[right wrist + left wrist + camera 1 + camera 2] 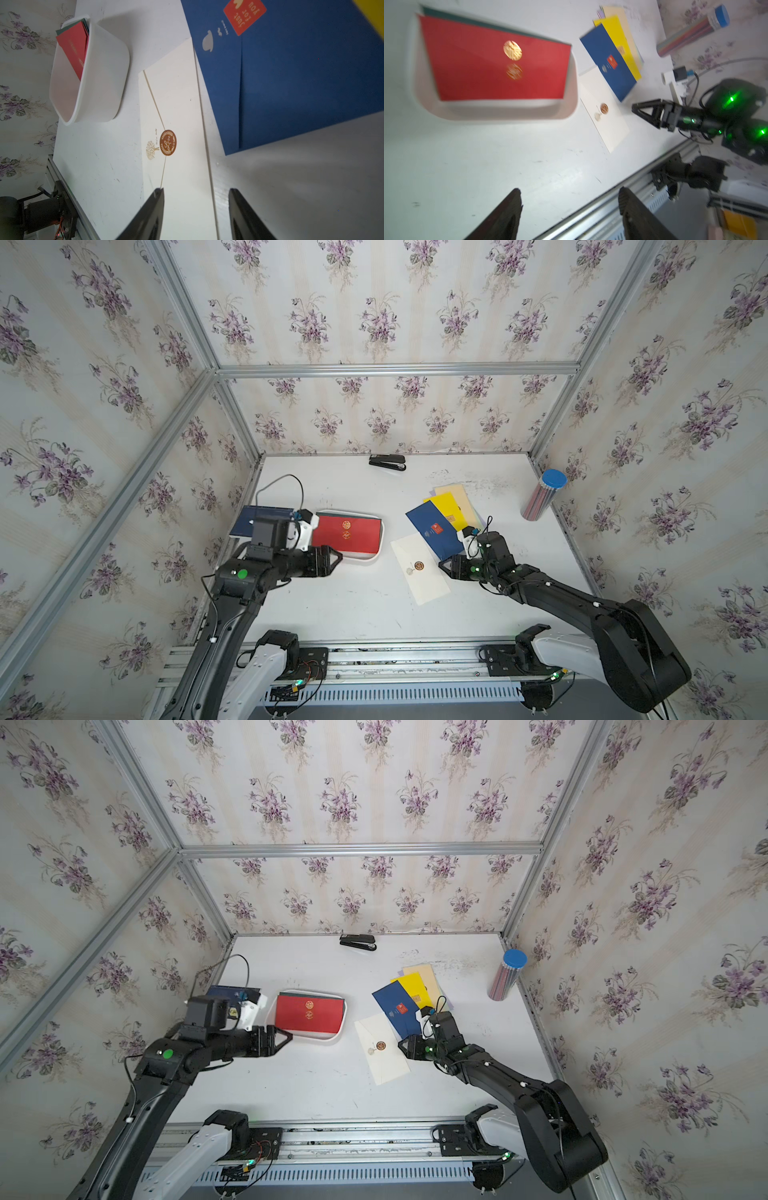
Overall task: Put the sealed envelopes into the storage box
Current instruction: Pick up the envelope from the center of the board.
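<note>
Red envelope sits in the box in both top views; cream, navy, yellow and tan ones lie loose on my right side. Left wrist: a green one peeks from under the red, my left gripper hangs spread and empty near the box. Right wrist: my right gripper gapes over the cream one's edge, nothing pinched, so maybe a third done.

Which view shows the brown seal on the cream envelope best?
The right wrist view: the brown seal is large, sharp. Both top views show the seal as a dot; the left wrist view, a small blurred seal.
</note>
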